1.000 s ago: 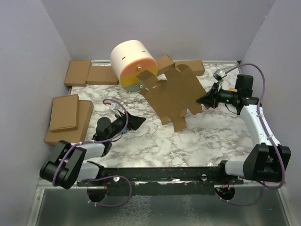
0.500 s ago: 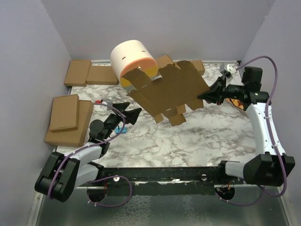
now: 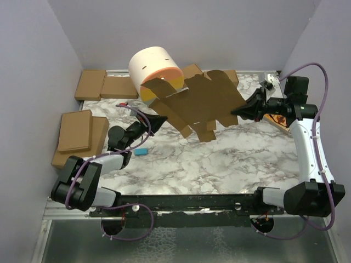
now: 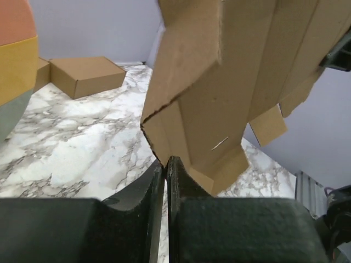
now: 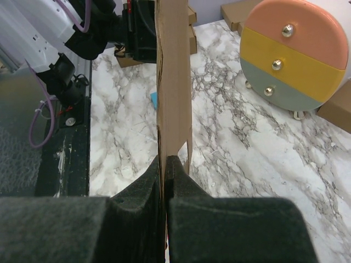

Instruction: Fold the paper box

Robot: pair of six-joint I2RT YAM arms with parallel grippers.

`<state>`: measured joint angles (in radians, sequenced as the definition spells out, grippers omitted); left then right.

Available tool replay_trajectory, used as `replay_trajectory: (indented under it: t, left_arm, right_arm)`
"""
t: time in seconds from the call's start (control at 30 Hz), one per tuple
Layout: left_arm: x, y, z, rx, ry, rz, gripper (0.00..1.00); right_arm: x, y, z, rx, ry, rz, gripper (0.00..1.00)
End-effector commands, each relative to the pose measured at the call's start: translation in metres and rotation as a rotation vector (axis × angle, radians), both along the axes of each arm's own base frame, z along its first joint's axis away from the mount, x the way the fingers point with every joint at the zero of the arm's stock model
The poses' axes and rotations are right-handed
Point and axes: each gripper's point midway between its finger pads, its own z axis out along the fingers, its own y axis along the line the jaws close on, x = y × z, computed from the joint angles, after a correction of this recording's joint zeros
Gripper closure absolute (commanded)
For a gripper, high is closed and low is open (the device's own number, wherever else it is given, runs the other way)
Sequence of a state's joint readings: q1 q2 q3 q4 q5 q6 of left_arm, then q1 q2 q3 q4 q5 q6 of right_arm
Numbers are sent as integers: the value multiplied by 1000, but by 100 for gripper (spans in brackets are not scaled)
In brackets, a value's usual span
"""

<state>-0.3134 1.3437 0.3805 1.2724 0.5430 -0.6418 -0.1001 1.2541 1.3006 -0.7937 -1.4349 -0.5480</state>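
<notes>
Brown cardboard, die-cut with flaps and slots, the paper box (image 3: 200, 104) is an unfolded sheet held in the air over the middle of the table (image 3: 219, 164), tilted so that its right side stands higher and its flaps hang down toward the near left. No part of it rests on the marble.

The right hand (image 3: 236, 114) is clamped on the sheet's right edge. In the right wrist view the card runs edge-on straight up from between the two dark pads (image 5: 137, 189), which press on it from both sides.

The left hand (image 3: 160, 121) reaches up from the left to the sheet's lower left flap. In the left wrist view its fingers (image 4: 137, 203) are drawn almost together, with only a thin slit between them, and a corner of the card sits right at their tips. I cannot tell whether that corner is actually pinched.

Behind the sheet's far left corner lies a white drum (image 3: 153, 67) on its side, its round face banded pink, yellow and grey. A small blue piece (image 3: 141, 151) lies on the table just beside the left arm. Flat made-up boxes sit along the back left edge (image 3: 104, 85), and two more are stacked at the left wall (image 3: 77, 134).
</notes>
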Motion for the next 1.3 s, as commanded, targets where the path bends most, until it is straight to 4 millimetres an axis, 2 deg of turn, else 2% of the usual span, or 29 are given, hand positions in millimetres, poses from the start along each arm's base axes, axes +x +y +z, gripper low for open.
replay_trajectory:
  t: [0.0,0.2,0.37,0.47,0.57,0.67,0.73,0.83,0.9,0.97,1.1,1.17,1.27]
  left_arm:
    - [-9,-6,27,-89,-32,-76,100]
    - [-1,-10,27,-147,48,-19,100]
    - [1,-25,5,-116,142,-6,100]
    - [-4,-33,-6,-111,169,-25,100]
    - [-11,-38,-14,-119,188,-41,100]
    - [-17,-42,-22,-116,214,-49,100]
    - [-19,-43,-28,-111,234,-45,100]
    - [-18,-42,-38,-102,268,-24,100]
    - [-16,-42,-44,-100,293,-11,100]
    - [-14,-42,-51,-97,325,3,100]
    - [-8,-40,-68,-98,403,42,100]
    - [-6,-39,-76,-99,444,61,100]
    - [-5,-37,-81,-103,477,84,100]
  right_arm:
    - [-8,1,7,1,-48,11,99]
    - [-19,16,-16,52,84,95,99]
    - [-25,31,-40,58,209,140,99]
    - [-29,41,-56,35,274,158,99]
    - [-15,42,-84,-23,359,75,99]
    - [14,33,-114,-108,401,-105,99]
    - [27,25,-125,-159,392,-196,99]
    - [38,17,-128,-195,355,-270,99]
    - [38,16,-126,-193,336,-277,99]
    - [29,23,-119,-161,330,-216,99]
    - [-4,40,-98,-47,326,3,99]
    - [-10,41,-92,-31,318,35,99]
    - [16,28,-106,-124,309,-155,99]
